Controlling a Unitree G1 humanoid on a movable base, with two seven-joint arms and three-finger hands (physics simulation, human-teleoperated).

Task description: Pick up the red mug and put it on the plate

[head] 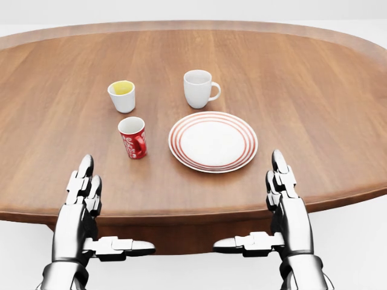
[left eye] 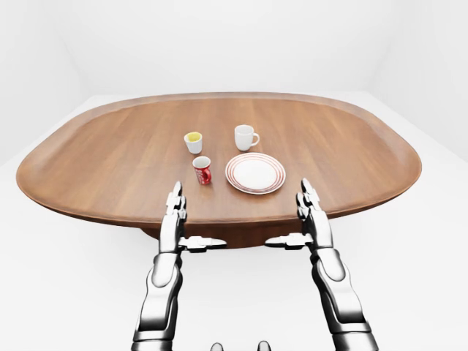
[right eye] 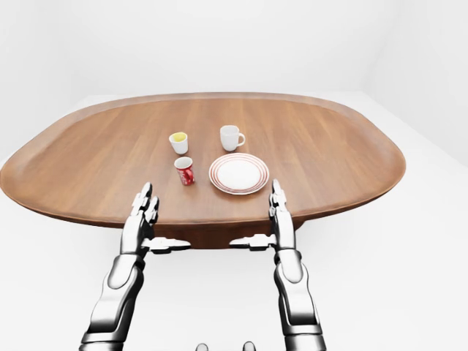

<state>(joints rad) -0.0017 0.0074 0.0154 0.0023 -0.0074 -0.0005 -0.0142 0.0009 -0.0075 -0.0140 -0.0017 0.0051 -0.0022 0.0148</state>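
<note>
Both hands, the left hand [head: 81, 199] and the right hand [head: 284, 196], hover spread and empty at the near rim of the oval wooden table [head: 338, 121], thumbs turned inward, probably poised for a reach not yet begun. The red mug [head: 133, 137] stands upright at centre-left of the head view, just left of the red-ringed plate [head: 213, 141] and clear of it. The eye views alone show the whole tabletop against the white room; the head view better separates the yellow-lined cup [head: 123, 96] from the white mug [head: 199, 88].
</note>
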